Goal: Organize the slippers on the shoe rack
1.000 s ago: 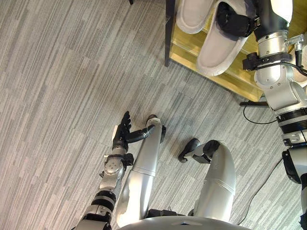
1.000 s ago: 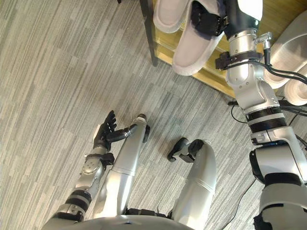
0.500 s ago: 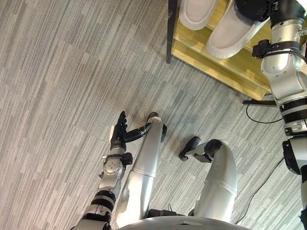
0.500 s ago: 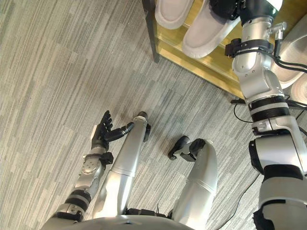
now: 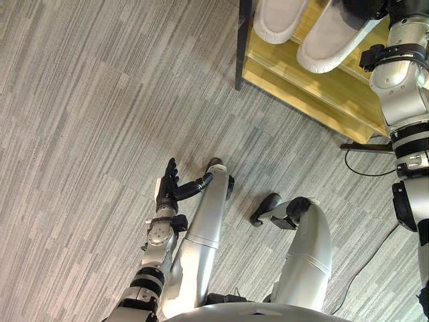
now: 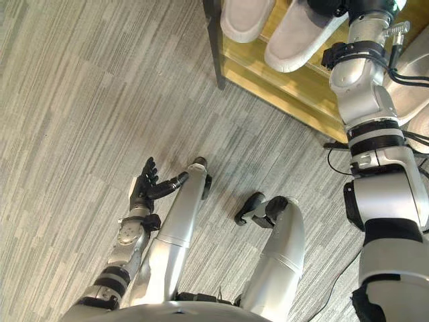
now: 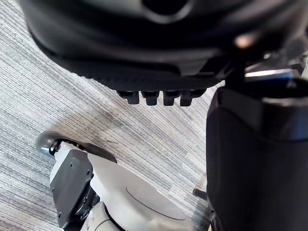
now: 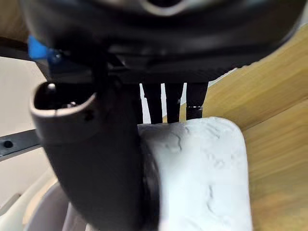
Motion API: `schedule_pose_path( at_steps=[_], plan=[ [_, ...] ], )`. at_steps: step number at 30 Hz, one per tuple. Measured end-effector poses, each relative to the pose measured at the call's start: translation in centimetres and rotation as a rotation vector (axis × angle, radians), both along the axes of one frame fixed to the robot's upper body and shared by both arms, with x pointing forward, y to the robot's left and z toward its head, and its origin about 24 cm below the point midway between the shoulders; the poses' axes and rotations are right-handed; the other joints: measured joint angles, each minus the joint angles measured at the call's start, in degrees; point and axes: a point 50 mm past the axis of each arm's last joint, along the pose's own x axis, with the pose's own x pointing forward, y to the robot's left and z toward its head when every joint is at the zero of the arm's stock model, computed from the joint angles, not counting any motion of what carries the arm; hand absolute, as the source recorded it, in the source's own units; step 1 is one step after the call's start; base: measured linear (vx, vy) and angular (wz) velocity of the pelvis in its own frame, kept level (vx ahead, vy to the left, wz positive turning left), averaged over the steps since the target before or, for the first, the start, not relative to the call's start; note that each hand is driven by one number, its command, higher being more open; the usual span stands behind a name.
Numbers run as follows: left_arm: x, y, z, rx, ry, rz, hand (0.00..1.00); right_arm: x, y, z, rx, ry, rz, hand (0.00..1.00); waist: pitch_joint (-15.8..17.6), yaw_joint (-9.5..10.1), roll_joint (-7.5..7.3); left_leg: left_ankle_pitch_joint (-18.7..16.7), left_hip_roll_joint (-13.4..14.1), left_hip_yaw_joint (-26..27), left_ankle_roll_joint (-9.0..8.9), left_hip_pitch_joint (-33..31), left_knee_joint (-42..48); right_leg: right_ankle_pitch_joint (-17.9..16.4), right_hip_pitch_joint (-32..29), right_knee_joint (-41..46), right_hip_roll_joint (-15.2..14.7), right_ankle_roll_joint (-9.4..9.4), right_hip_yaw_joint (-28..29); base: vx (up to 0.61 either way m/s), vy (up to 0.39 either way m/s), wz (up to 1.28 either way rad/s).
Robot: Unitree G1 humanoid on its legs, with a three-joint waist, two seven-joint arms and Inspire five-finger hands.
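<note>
A wooden shoe rack (image 5: 305,94) with a black corner post (image 5: 242,47) stands at the upper right. Two white slippers lie side by side on its shelf. The left slipper (image 5: 276,19) rests free. The right slipper (image 5: 330,41) points its heel toward the rack's front edge, and my right hand (image 5: 365,7) holds its far end. In the right wrist view the thumb (image 8: 91,163) and fingers (image 8: 168,101) pinch the slipper's (image 8: 202,183) white textured edge against the wood. My left hand (image 5: 167,191) hangs low over the floor with straight fingers, holding nothing.
Grey striped carpet (image 5: 87,121) covers the floor to the left of and in front of the rack. A lower wooden shelf (image 6: 288,94) runs under the slippers. Pale grey rounded things (image 6: 419,47) lie at the right edge beyond the rack.
My right hand has carried the slipper further onto the shelf, so it no longer overhangs the front edge. The left hand has stayed by the leg.
</note>
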Motion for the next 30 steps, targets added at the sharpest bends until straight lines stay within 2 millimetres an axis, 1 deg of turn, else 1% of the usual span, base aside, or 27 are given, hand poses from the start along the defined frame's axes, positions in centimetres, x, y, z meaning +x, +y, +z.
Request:
schedule_pose_path(
  at_steps=[5, 8, 14, 19, 21, 22, 26, 29, 30],
  plan=[
    [0.0, 0.0, -0.1, 0.002, 0.005, 0.005, 1.00, 0.0, 0.0, -0.1, 0.015, 0.004, 0.007, 1.00, -0.16, -0.03, 0.01, 0.02, 0.12, 0.00, -0.04, 0.02, 0.01, -0.07, 0.00, 0.04, 0.04, -0.13, -0.04, 0.00, 0.000, 0.00],
    [-0.1, 0.1, -0.2, 0.003, 0.012, 0.011, 1.00, 0.3, 0.1, -0.5, 0.025, 0.018, 0.009, 1.00, -0.55, -0.11, -0.02, 0.02, 0.18, 0.06, -0.05, 0.07, 0.03, -0.06, 0.01, 0.04, 0.07, -0.14, 0.01, 0.00, 0.000, 0.00],
    [-0.3, 0.3, -0.5, 0.010, 0.029, 0.021, 1.00, 0.6, 1.4, -1.4, 0.052, 0.034, 0.052, 1.00, -0.63, -0.76, -0.02, 0.00, 0.46, 0.33, -0.04, 1.68, 0.04, -0.08, 1.57, -0.04, 0.16, -0.16, 0.08, 0.00, 0.000, 0.00],
    [-0.5, 0.7, -0.9, 0.022, 0.060, 0.027, 1.00, -0.4, 3.4, -2.3, 0.037, -0.022, 0.134, 1.00, -0.64, -1.38, -0.02, -0.12, 0.93, 0.70, 0.08, 3.35, 0.07, -0.10, 3.16, -0.12, 0.40, -0.17, 0.25, 0.01, -0.009, -0.02],
    [-0.5, 0.7, -1.0, 0.023, 0.067, 0.027, 1.00, -0.7, 3.8, -2.6, 0.038, -0.032, 0.150, 1.00, -0.63, -1.40, -0.02, -0.15, 1.14, 0.79, 0.10, 3.83, 0.07, -0.10, 3.55, -0.13, 0.57, -0.17, 0.32, 0.02, -0.022, -0.05],
    [-0.5, 0.7, -1.1, 0.023, 0.076, 0.028, 1.00, -0.9, 4.0, -2.9, 0.070, -0.049, 0.163, 1.00, -0.64, -1.37, -0.02, -0.21, 1.39, 0.82, 0.09, 4.23, 0.08, -0.10, 3.93, -0.21, 0.78, -0.17, 0.32, 0.02, -0.025, -0.08],
    [-0.5, 0.8, -1.1, 0.023, 0.083, 0.031, 1.00, -2.1, 4.1, -3.3, 0.147, -0.122, 0.185, 1.00, -0.64, -1.39, -0.03, -0.24, 1.99, 1.08, 0.10, 4.71, 0.05, -0.08, 4.12, -0.22, 1.18, -0.21, 0.49, 0.03, -0.031, -0.07],
    [-0.6, 0.9, -1.3, 0.025, 0.097, 0.036, 1.00, -2.7, 4.0, -4.3, 0.210, -0.148, 0.192, 1.00, -0.64, -1.66, -0.02, -0.39, 2.26, 1.20, 0.01, 5.78, -0.02, -0.11, 5.20, -0.37, 1.34, -0.25, 0.48, 0.04, -0.029, -0.03],
    [-0.7, 1.0, -1.4, 0.029, 0.106, 0.035, 1.00, -3.1, 4.1, -4.9, 0.244, -0.159, 0.200, 1.00, -0.64, -1.79, -0.03, -0.53, 2.41, 1.31, 0.01, 6.38, -0.15, -0.13, 5.73, -0.54, 1.49, -0.26, 0.57, 0.04, -0.027, -0.09]
  ],
)
